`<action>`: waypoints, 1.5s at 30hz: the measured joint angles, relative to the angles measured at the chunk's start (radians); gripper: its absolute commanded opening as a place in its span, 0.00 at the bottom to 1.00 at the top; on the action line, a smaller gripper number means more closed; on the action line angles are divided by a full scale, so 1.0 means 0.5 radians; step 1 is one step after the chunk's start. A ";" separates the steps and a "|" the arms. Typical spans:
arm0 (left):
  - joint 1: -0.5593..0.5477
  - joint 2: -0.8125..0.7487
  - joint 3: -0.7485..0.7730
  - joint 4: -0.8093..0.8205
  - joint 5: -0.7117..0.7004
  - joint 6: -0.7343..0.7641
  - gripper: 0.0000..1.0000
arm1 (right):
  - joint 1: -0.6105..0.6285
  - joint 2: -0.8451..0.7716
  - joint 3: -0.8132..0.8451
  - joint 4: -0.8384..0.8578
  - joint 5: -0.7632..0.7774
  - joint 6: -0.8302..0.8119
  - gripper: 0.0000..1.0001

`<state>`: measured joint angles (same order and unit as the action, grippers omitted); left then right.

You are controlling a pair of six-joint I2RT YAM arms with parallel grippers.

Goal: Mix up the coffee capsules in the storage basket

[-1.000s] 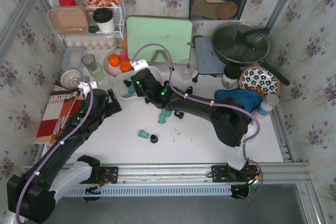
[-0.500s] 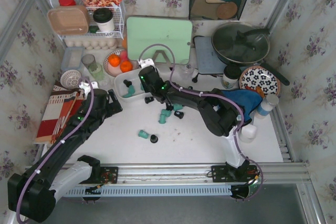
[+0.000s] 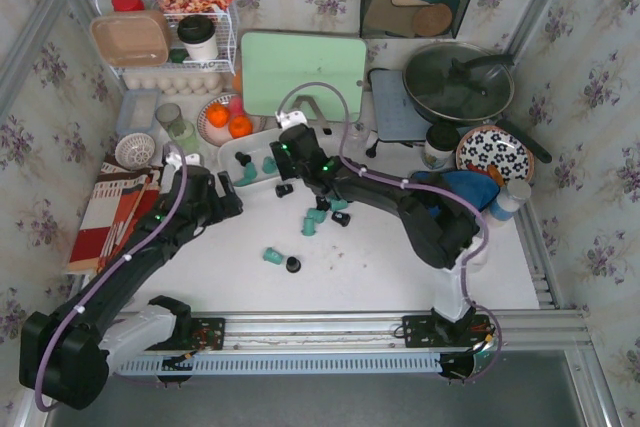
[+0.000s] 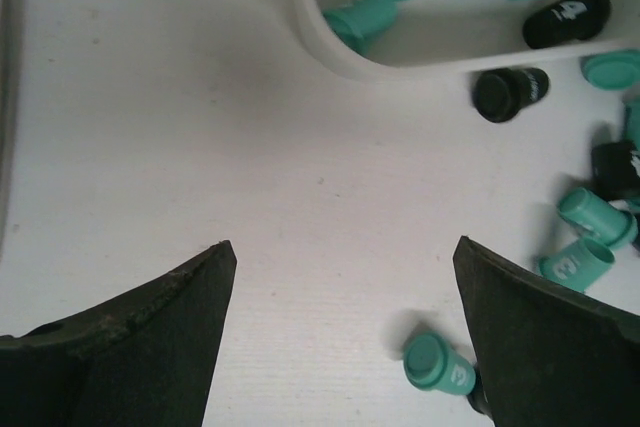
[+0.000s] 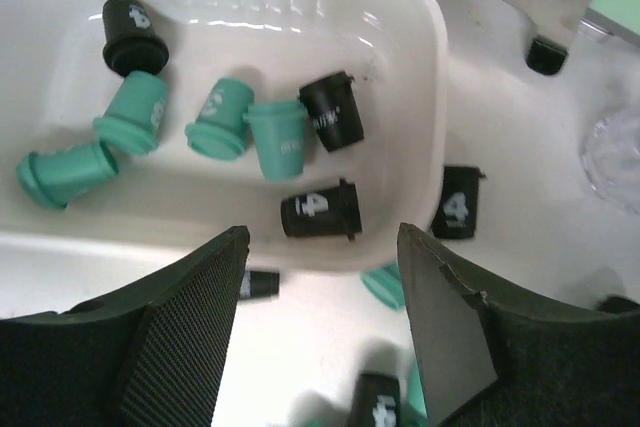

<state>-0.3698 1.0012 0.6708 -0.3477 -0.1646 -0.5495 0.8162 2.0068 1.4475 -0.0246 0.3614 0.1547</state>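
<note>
The white storage basket (image 3: 228,154) stands left of the table's middle and holds several teal and black coffee capsules. The right wrist view shows its rim (image 5: 432,37), with three black capsules (image 5: 320,209) and four teal ones (image 5: 280,139) inside. My right gripper (image 3: 286,167) (image 5: 322,237) is open and empty, above the basket's right end. More capsules lie loose on the table: a teal one (image 3: 272,257), a black one (image 3: 293,265) and a cluster (image 3: 316,217). My left gripper (image 3: 230,203) (image 4: 343,245) is open and empty over bare table near the basket (image 4: 330,52), with a teal capsule (image 4: 438,364) beside its right finger.
A plate of oranges (image 3: 225,119), a green cutting board (image 3: 305,69) and a glass (image 3: 355,133) stand just behind the basket. A wire shelf rack (image 3: 170,42) is at the back left, a pan (image 3: 458,82) at the back right, a blue cloth (image 3: 458,187) on the right and a red package (image 3: 108,215) on the left.
My right gripper has moved right along the basket, uncovering more of its inside. My left gripper has shifted slightly right, toward the basket.
</note>
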 measured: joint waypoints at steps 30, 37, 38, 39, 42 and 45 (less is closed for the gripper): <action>-0.993 0.288 0.053 -0.442 0.084 0.176 0.83 | -0.001 -1.083 -1.426 0.510 -0.155 -0.150 0.72; -1.006 0.532 0.150 -0.389 0.066 0.286 0.83 | -0.001 -1.143 -1.451 0.526 -0.159 -0.150 0.73; -1.009 0.558 0.160 -0.373 0.069 0.302 0.82 | -0.001 -1.149 -1.452 0.526 -0.159 -0.150 0.73; -1.015 0.586 0.171 -0.354 0.071 0.309 0.82 | -0.001 -1.154 -1.452 0.527 -0.158 -0.150 0.73; -1.030 0.673 0.199 -0.315 0.109 0.325 0.81 | -0.001 -1.162 -1.452 0.528 -0.158 -0.150 0.73; -1.041 0.745 0.220 -0.285 0.121 0.325 0.78 | -0.001 -1.162 -1.452 0.528 -0.157 -0.150 0.73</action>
<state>-0.8902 1.3739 0.7811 -0.4904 -0.1040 -0.3870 0.8158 1.4258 0.7216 0.2394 0.2829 0.0795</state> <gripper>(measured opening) 0.809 0.728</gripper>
